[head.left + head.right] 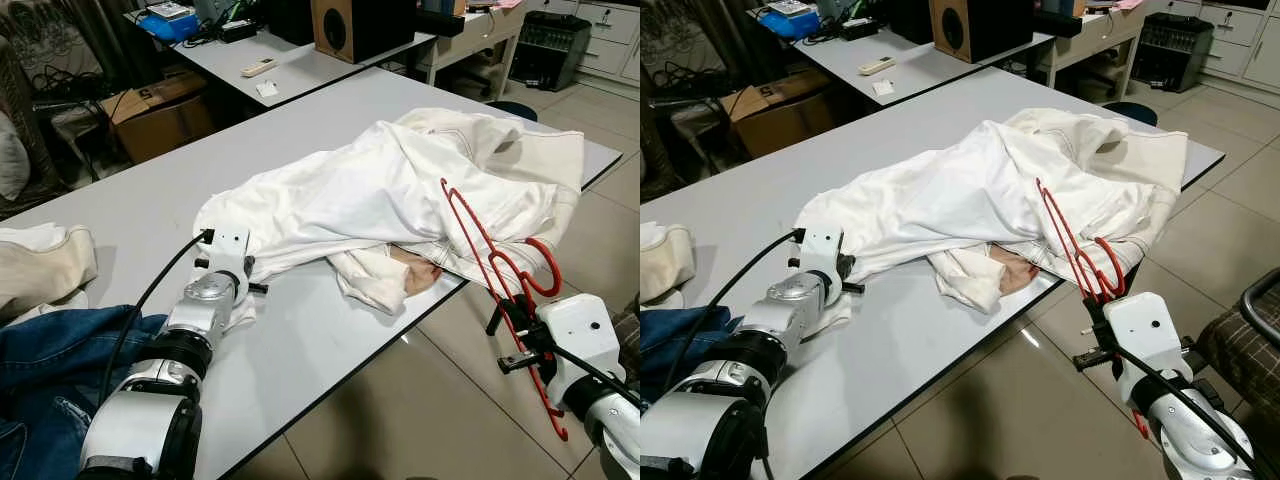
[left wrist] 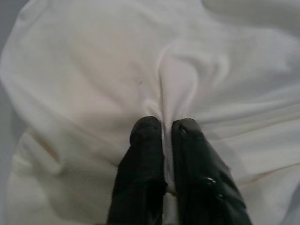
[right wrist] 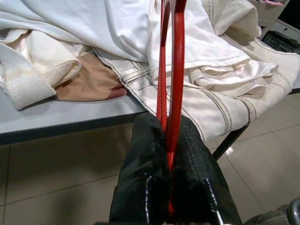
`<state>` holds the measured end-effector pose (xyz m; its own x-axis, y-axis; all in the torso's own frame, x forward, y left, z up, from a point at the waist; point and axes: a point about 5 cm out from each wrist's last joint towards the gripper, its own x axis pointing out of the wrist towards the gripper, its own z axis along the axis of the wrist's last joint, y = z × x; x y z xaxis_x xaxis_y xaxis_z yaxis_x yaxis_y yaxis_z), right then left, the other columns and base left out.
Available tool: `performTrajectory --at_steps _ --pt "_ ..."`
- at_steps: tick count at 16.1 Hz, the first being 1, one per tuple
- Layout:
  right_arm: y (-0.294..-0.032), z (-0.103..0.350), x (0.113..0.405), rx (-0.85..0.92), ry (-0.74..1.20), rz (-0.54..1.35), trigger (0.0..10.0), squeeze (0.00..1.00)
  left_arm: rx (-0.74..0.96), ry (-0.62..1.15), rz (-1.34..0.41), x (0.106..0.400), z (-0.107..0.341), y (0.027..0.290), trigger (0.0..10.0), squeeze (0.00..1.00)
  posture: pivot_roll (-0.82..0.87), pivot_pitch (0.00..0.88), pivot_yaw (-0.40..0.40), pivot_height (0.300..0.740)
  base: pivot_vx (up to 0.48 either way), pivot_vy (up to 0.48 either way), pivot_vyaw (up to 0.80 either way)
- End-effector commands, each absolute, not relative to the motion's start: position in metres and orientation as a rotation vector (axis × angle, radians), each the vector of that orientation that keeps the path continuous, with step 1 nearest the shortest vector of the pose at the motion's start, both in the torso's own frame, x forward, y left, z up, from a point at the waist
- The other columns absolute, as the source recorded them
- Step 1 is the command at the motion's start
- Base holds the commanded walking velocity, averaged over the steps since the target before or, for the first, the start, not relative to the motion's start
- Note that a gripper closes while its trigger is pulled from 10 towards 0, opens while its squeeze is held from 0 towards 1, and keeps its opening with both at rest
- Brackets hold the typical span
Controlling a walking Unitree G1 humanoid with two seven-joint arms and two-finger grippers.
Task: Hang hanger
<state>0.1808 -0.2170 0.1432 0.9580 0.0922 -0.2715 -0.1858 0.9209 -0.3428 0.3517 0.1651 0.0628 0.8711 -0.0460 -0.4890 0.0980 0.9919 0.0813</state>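
A white garment point(image 1: 400, 190) lies crumpled across the far right part of the grey table point(image 1: 300, 340). My left gripper point(image 2: 164, 129) rests at the garment's left edge and is shut on a fold of its white cloth. A red hanger point(image 1: 480, 240) is held up in the air in front of the garment at the table's front right edge, its hook point(image 1: 545, 270) curling to the right. My right gripper point(image 3: 169, 124) hangs off the table edge above the tiled floor, shut on the hanger's lower bars. A tan inner patch point(image 3: 91, 82) of the garment shows at the table edge.
Blue jeans point(image 1: 50, 370) and a beige garment point(image 1: 40, 265) lie at the table's near left. Behind stand a second table point(image 1: 300, 70) with a remote point(image 1: 260, 67), a cardboard box point(image 1: 155, 115) and a speaker point(image 1: 350, 25). A checked seat point(image 1: 1250, 340) is at right.
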Motion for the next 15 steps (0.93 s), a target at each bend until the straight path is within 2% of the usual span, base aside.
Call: performTrajectory --at_steps 1,4,7,9,11,13,15 --pt "-0.217 0.146 0.183 -0.384 0.227 0.123 10.0 0.00 0.074 0.552 -0.067 0.346 0.053 0.168 0.0 0.00 -0.26 0.000 0.128 0.740 0.000 0.000 0.00" --pt "-0.221 0.153 0.189 -0.379 0.166 0.030 10.0 0.00 -0.003 0.449 -0.106 0.359 0.072 0.154 0.0 0.00 -0.26 0.000 0.131 0.740 0.000 0.000 0.00" --pt "-0.223 0.156 0.194 -0.368 0.137 -0.016 10.0 0.00 -0.009 0.355 -0.156 0.380 0.106 0.136 0.0 0.00 -0.27 0.000 0.151 0.740 0.000 0.000 0.00" --pt "-0.223 0.155 0.196 -0.367 0.128 -0.039 10.0 0.00 -0.018 0.171 -0.212 0.407 0.168 0.113 0.0 0.00 -0.27 0.000 0.172 0.740 0.000 0.000 0.00" --pt "-0.223 0.155 0.196 -0.366 0.120 -0.058 10.0 0.00 -0.067 0.002 -0.232 0.420 0.224 0.106 0.0 0.00 -0.28 0.000 0.182 0.740 0.000 0.000 0.00" --pt "-0.226 0.156 0.195 -0.361 0.110 -0.092 10.0 0.00 -0.160 -0.268 -0.287 0.425 0.315 0.103 0.0 0.00 -0.28 0.000 0.193 0.740 0.000 0.000 0.00" --pt "-0.226 0.155 0.193 -0.359 0.112 -0.096 10.0 0.00 -0.137 -0.338 -0.330 0.422 0.343 0.104 0.0 0.00 -0.28 0.000 0.190 0.740 0.000 0.000 0.00"
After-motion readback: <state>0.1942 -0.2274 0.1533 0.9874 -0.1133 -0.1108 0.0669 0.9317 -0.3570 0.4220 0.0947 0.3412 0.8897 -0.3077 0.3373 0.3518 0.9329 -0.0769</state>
